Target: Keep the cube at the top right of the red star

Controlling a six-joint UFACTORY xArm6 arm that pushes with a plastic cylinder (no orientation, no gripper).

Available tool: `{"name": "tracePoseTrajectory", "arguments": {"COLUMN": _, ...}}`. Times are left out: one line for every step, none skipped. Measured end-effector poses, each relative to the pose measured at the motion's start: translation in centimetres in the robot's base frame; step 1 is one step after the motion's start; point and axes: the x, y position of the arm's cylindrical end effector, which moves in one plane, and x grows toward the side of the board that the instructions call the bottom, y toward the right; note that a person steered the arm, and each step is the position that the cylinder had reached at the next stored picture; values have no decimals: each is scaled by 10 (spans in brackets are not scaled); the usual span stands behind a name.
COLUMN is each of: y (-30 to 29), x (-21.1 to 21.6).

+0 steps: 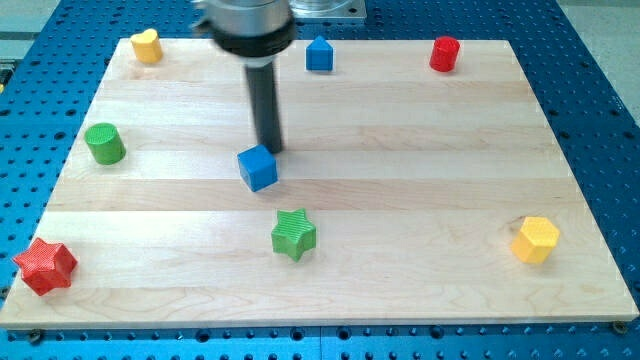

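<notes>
While the red star [44,266] sits way off at the view's lower left, the blue cube [258,168] is well up-right of it, my tip [271,150] just above-right, maybe touching. No claw, just a rod.

1. We see a pale wooden board [400,200] lying on a blue perforated bench [600,120].
2. Along the view's top of the board sit a yellow heart [147,45], a blue house-shaped block [319,54] and a red cylinder [444,54].
3. A green cylinder [104,143] stands near the view's left edge.
4. A blue cube [258,167] lies near the middle, with a green star [293,234] below it.
5. A red star [44,266] sits at the bottom-left corner, overhanging the edge.
6. A yellow hexagonal block [535,239] rests at the view's lower right.
</notes>
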Motion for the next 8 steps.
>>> {"name": "tracePoseTrajectory", "arguments": {"y": 35, "x": 20}}
{"name": "tracePoseTrajectory", "arguments": {"y": -6, "x": 66}}
{"name": "tracePoseTrajectory", "arguments": {"y": -111, "x": 84}}
{"name": "tracePoseTrajectory", "arguments": {"y": -120, "x": 82}}
{"name": "tracePoseTrajectory", "arguments": {"y": -156, "x": 132}}
{"name": "tracePoseTrajectory", "arguments": {"y": -125, "x": 126}}
{"name": "tracePoseTrajectory", "arguments": {"y": -145, "x": 105}}
{"name": "tracePoseTrajectory", "arguments": {"y": -181, "x": 101}}
